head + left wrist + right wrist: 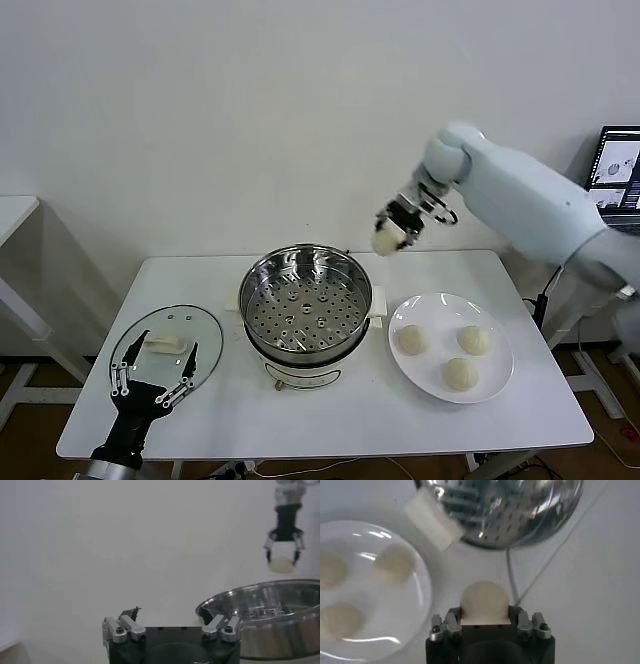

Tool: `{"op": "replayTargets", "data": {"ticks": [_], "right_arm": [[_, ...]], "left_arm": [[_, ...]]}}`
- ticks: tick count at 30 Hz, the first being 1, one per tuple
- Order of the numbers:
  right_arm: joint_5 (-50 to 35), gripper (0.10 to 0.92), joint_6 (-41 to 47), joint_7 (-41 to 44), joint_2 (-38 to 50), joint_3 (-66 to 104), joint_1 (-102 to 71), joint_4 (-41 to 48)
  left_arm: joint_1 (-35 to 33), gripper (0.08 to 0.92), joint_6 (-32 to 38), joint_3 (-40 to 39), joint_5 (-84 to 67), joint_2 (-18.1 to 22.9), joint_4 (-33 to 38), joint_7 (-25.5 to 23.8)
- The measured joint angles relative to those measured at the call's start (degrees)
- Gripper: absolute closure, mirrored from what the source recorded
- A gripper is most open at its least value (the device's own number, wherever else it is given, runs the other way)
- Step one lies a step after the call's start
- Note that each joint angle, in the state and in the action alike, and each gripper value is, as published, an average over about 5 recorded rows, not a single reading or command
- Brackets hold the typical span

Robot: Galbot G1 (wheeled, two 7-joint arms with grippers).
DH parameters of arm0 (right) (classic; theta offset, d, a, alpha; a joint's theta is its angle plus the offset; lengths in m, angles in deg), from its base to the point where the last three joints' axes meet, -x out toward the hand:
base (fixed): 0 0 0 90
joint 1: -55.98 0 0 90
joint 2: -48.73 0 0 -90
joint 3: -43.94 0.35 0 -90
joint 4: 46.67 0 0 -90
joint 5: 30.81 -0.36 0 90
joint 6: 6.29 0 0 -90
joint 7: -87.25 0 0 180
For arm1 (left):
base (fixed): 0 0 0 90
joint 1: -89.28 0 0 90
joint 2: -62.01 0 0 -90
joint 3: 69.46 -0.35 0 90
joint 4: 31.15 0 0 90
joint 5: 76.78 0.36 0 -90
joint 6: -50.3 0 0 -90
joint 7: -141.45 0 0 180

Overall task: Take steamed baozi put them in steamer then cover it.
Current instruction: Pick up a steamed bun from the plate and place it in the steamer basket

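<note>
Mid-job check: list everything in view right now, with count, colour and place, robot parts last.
Baozi: four, cream-white; three on the plate, one held in the air.
Plate: one, white, right of the steamer.
Steamer: one, stainless steel on a white base, table centre, empty.
Glass lid: one, clear with cream handle, table left.
Table: one, white.
Left end effector: open, over the lid.
Right end effector: shut on a baozi, raised behind the steamer's right rim.

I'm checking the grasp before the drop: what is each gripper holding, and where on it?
The right gripper holds one bun by its sides, above the table beyond the steamer. The left gripper holds nothing.
</note>
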Motion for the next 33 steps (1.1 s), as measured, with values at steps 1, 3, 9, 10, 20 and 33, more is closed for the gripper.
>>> {"op": "replayTargets", "data": {"ticks": [1,3,9,10,20,33], "right_arm": [[0.1,0.388,-0.8,0.1,-0.7,-0.6,0.5,-0.4],[0.5,0.386,-2.3,0.1,-2.2,-1.5,1.1,-1.1],[3.6,0.381,-6.6,-0.5,-6.4,-3.3,0.6,-1.5],[4.3,0.381,-7.2,-0.8,-7.0,-3.5,0.2,-1.4],[10.6,0.381,-11.2,-3.1,-12.2,-4.1,-3.9,1.2],[16.3,0.363,-12.9,-5.3,-17.5,-3.5,-7.7,7.0]], "left_arm": [[0.0,0.177,0.0,0.0,0.0,0.0,0.1,0.0],[-0.1,0.177,0.0,0.1,-0.1,0.1,0.2,0.1],[-0.1,0.177,-0.1,0.2,-0.1,0.3,0.6,0.1],[-0.1,0.177,-0.1,0.2,-0.1,0.3,0.6,0.2],[-0.4,0.177,-0.1,0.7,-0.1,0.6,0.8,0.4],[-0.5,0.177,0.3,1.1,-0.1,0.9,0.5,0.4]]}}
